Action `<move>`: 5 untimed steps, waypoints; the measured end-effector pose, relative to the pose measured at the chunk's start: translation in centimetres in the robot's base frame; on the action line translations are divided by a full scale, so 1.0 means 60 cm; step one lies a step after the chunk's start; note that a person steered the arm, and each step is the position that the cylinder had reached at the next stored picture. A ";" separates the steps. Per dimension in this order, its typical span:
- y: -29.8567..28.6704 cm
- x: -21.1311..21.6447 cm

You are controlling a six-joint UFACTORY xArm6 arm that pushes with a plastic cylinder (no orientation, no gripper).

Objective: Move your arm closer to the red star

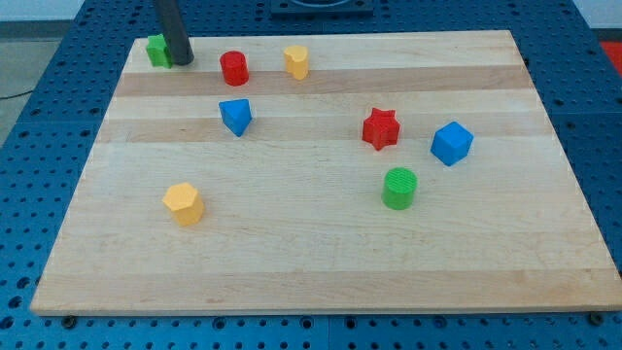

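Observation:
The red star lies on the wooden board, right of the middle. My tip stands at the view's top left, far from the star, touching or just right of a green block. A red cylinder lies a short way to the right of the tip. A blue cube sits just right of the star and a green cylinder just below it.
A yellow block lies at the top, right of the red cylinder. A blue triangular block sits below the red cylinder. A yellow hexagonal block lies at lower left. The board's edge borders a blue pegboard surface.

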State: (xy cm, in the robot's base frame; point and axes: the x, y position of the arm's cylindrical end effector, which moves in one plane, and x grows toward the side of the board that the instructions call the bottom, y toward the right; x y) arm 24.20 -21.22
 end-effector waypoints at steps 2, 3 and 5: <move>0.017 0.044; 0.058 0.057; 0.190 0.140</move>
State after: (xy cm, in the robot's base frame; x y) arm 32.60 -9.80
